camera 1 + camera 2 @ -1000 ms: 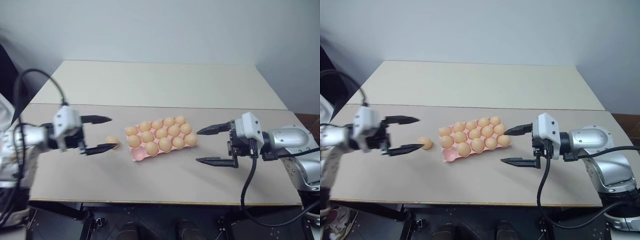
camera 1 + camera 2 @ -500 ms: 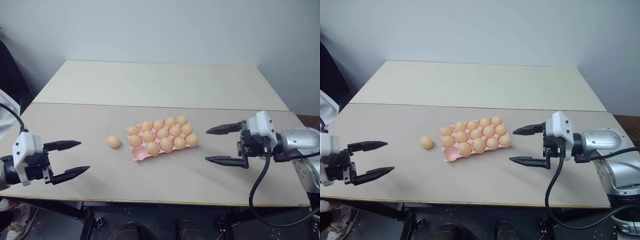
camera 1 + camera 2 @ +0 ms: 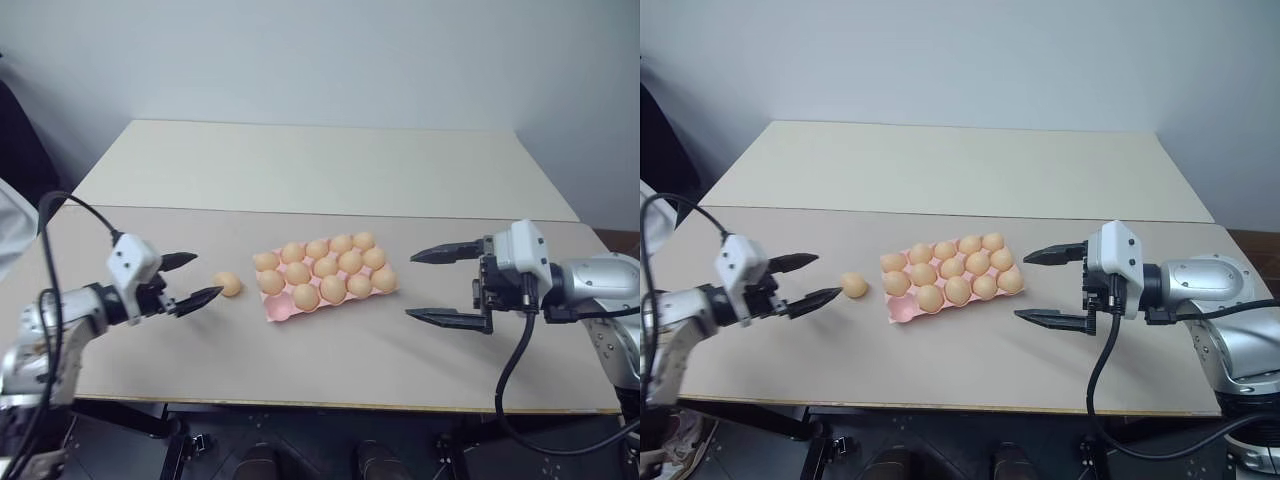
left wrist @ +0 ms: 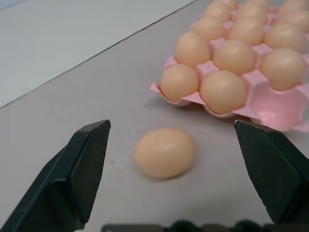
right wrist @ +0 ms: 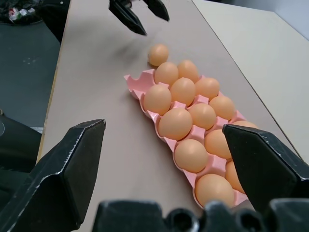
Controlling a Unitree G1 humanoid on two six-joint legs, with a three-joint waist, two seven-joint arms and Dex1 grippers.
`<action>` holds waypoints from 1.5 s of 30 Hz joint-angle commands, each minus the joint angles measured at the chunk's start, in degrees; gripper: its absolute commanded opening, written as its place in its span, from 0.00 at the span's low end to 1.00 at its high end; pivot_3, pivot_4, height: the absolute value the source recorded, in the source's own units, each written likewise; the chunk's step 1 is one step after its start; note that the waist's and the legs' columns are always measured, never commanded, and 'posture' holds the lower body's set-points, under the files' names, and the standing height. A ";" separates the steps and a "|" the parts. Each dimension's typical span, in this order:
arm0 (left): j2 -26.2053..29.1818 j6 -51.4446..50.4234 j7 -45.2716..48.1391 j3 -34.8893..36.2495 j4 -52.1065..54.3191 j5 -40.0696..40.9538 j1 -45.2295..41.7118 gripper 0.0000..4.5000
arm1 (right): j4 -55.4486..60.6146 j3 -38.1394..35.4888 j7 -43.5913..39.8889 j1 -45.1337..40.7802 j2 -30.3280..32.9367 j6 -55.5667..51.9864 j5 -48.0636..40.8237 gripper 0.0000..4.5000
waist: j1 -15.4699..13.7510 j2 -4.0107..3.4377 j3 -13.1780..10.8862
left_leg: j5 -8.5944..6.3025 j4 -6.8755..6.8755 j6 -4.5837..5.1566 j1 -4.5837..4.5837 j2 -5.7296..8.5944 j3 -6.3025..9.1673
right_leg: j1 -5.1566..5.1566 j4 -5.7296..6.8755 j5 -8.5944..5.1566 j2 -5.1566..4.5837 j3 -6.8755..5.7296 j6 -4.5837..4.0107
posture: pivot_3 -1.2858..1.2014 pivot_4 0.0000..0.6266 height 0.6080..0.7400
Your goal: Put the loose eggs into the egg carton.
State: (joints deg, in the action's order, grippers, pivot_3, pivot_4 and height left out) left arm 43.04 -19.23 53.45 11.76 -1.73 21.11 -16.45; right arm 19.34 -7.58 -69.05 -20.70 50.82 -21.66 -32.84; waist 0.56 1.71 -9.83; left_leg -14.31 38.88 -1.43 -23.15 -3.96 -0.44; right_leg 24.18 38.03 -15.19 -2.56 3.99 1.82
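Note:
One loose egg lies on the table just left of the pink egg carton. Pale orange eggs fill the carton's cups, apart from one bare cup at its front-left corner. My left gripper is open and low over the table, its fingertips just left of the loose egg and apart from it. My right gripper stands open to the right of the carton, pointing at it, with nothing between its fingers. The right wrist view also has the loose egg and the left gripper beyond it.
The carton sits mid-table on the near beige tabletop. A second, lighter tabletop adjoins it behind a seam. The near edge runs along the front, with dark floor below it.
Half a second ago the left gripper was higher up by the table's left edge; it has moved down and in to the loose egg, still open. The right gripper and the egg stayed put.

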 commanded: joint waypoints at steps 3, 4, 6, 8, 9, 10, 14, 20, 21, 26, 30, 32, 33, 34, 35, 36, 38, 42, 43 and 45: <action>-3.40 1.44 -3.75 -4.01 -6.75 -4.03 -4.85 0.99 | 2.73 -2.44 1.37 0.56 0.61 0.26 -1.10 1.00 | 0.15 0.00 0.00 | 0.00 0.00 0.00 0.03 0.01 0.00 | -0.03 0.00 0.00 0.00 0.00 0.00 | 0.52 0.24 1.00; -4.12 1.58 -4.14 -4.69 -8.21 -4.68 -5.42 0.99 | 3.06 -2.70 1.52 0.85 0.69 0.31 -1.18 1.00 | 0.18 0.00 0.01 | 0.00 0.00 0.00 0.04 0.01 0.01 | -0.04 0.00 0.00 0.00 0.00 0.00 | 0.52 0.24 1.00; -5.14 2.23 -4.68 -5.83 -10.79 -5.87 -6.27 0.99 | 3.58 -3.12 1.71 1.32 0.84 0.35 -1.37 1.00 | 0.17 0.01 0.00 | 0.00 0.01 0.00 0.02 0.02 0.01 | -0.04 0.00 0.00 0.00 0.00 0.00 | 0.52 0.24 1.00; -6.27 2.44 -4.63 -7.16 -13.66 -6.76 -7.31 0.99 | 3.80 -3.10 2.08 1.35 0.80 0.44 -1.27 1.00 | 0.16 0.01 0.00 | 0.00 0.01 0.00 0.01 0.01 0.01 | -0.02 0.00 0.00 0.00 0.00 0.00 | 0.52 0.24 1.00; -6.57 2.55 -4.68 -7.54 -14.54 -7.08 -7.68 0.99 | 3.85 -3.06 2.20 1.34 0.79 0.48 -1.23 1.00 | 0.13 0.01 0.00 | 0.00 0.01 0.00 0.01 0.02 0.01 | -0.02 0.01 0.00 0.00 0.00 0.00 | 0.52 0.24 1.00; -7.32 3.05 -5.01 -7.51 -16.01 -7.10 -8.28 0.95 | 4.01 -3.08 2.36 1.36 0.77 0.47 -1.24 1.00 | 0.11 0.01 0.01 | 0.00 0.02 0.00 0.01 0.02 0.02 | -0.03 0.01 0.00 0.00 -0.01 0.00 | 0.52 0.24 1.00; -8.59 4.12 -5.46 -6.91 -17.93 -6.74 -9.59 0.72 | 4.41 -3.31 2.52 1.53 0.83 0.42 -1.36 1.00 | 0.10 0.01 0.01 | 0.00 0.03 0.00 0.03 0.02 0.03 | -0.06 0.01 0.00 -0.01 -0.01 0.00 | 0.52 0.24 1.00; -5.08 4.90 -0.97 -4.81 -11.73 -4.28 -7.76 0.55 | 4.61 -3.62 2.52 1.86 0.87 0.63 -1.50 1.00 | 0.22 0.02 0.01 | 0.00 0.02 0.00 0.01 0.02 0.04 | -0.04 0.01 0.00 -0.01 -0.01 0.00 | 0.52 0.24 1.00; -4.34 4.67 0.31 -4.27 -10.41 -3.26 -7.39 0.55 | 4.63 -3.65 2.51 1.90 0.87 0.65 -1.51 1.00 | 0.29 0.02 0.01 | 0.00 0.02 0.00 0.00 0.01 0.04 | -0.02 0.01 0.00 0.00 -0.01 0.00 | 0.52 0.24 1.00; -0.59 4.99 13.01 -3.53 0.15 4.95 -5.09 0.55 | 4.27 -2.93 2.25 1.50 0.31 0.82 -1.31 1.00 | 0.21 0.01 0.01 | 0.00 0.02 -0.01 0.01 0.01 0.03 | -0.04 0.00 0.00 -0.01 -0.01 0.00 | 0.52 0.24 1.00; -1.43 5.16 16.68 -7.29 3.57 5.35 -6.01 0.55 | 3.60 -2.30 1.85 0.83 0.00 1.07 -1.14 1.00 | -0.16 0.00 0.01 | 0.00 0.02 -0.01 0.04 0.02 0.02 | -0.08 0.00 0.00 -0.01 -0.02 0.01 | 0.52 0.24 1.00; -2.62 5.88 17.17 -9.69 3.38 4.12 -7.37 0.55 | 3.40 -2.13 1.55 0.60 0.02 1.13 -1.11 1.00 | -0.20 0.01 0.01 | 0.00 0.03 0.00 0.05 0.02 0.02 | -0.10 -0.01 0.00 -0.01 -0.02 0.01 | 0.52 0.24 1.00; -3.11 6.77 17.39 -10.97 2.57 3.01 -8.10 0.55 | 3.35 -2.09 1.47 0.51 0.01 1.11 -1.11 1.00 | -0.23 0.01 0.01 | 0.00 0.04 0.00 0.05 0.02 0.02 | -0.11 -0.01 0.00 -0.01 -0.02 0.01 | 0.52 0.24 1.00; -3.46 7.48 17.53 -12.36 1.41 1.59 -8.88 0.55 | 3.32 -2.10 1.39 0.49 0.03 1.13 -1.08 1.00 | -0.21 0.01 0.01 | 0.00 0.04 0.00 0.04 0.03 0.02 | -0.10 -0.02 0.00 -0.01 -0.02 0.01 | 0.52 0.24 1.00; -3.66 8.45 17.70 -13.37 0.27 0.39 -9.41 0.55 | 3.38 -2.12 1.39 0.49 0.04 1.12 -1.06 1.00 | -0.21 0.01 0.01 | 0.00 0.04 0.00 0.02 0.02 0.03 | -0.08 -0.02 0.00 0.00 -0.02 0.01 | 0.52 0.24 1.00; -4.14 10.06 17.64 -14.34 -1.11 -1.00 -10.00 0.55 | 3.47 -2.20 1.42 0.53 0.04 1.06 -1.11 1.00 | -0.20 0.01 0.01 | 0.00 0.04 0.00 0.02 0.02 0.03 | -0.08 -0.02 0.00 0.00 -0.01 0.01 | 0.52 0.24 1.00; -5.37 11.41 15.93 -15.89 -3.62 -3.57 -11.42 0.55 | 3.89 -2.56 1.51 0.93 0.10 0.99 -1.30 1.00 | -0.01 0.01 0.01 | 0.00 0.03 0.00 0.02 0.02 0.03 | -0.06 -0.02 0.00 0.00 -0.01 0.01 | 0.52 0.24 1.00; -6.79 11.25 16.28 -17.43 -5.50 -4.48 -12.86 0.63 | 4.98 -3.27 2.06 2.02 0.20 0.67 -1.57 1.00 | 0.15 0.01 0.01 | 0.00 0.05 0.00 0.02 0.03 0.03 | -0.07 0.00 0.00 0.00 0.00 0.01 | 0.52 0.24 1.00; -6.75 11.51 16.75 -17.62 -5.54 -4.48 -12.97 0.71 | 5.16 -3.47 2.20 2.22 0.25 0.58 -1.63 1.00 | 0.18 0.01 0.01 | 0.00 0.05 0.00 0.01 0.03 0.03 | -0.06 -0.01 0.00 0.00 0.00 0.01 | 0.52 0.24 1.00; -6.79 11.04 16.98 -17.26 -5.09 -3.79 -13.21 0.81 | 5.36 -3.88 2.30 2.59 0.39 0.54 -1.75 1.00 | 0.17 0.01 0.02 | 0.00 0.04 0.00 -0.01 0.03 0.04 | -0.03 -0.01 0.00 0.00 0.00 0.01 | 0.52 0.24 1.00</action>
State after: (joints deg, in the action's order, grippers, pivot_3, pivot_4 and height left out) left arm 35.99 -8.71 69.95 -6.26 -7.85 16.70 -28.40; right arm 22.76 -9.42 -67.21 -18.10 50.94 -21.61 -32.99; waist 0.73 1.72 -9.81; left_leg -14.31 38.93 -1.43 -23.16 -3.93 -0.40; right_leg 24.14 38.02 -15.19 -2.56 3.99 1.83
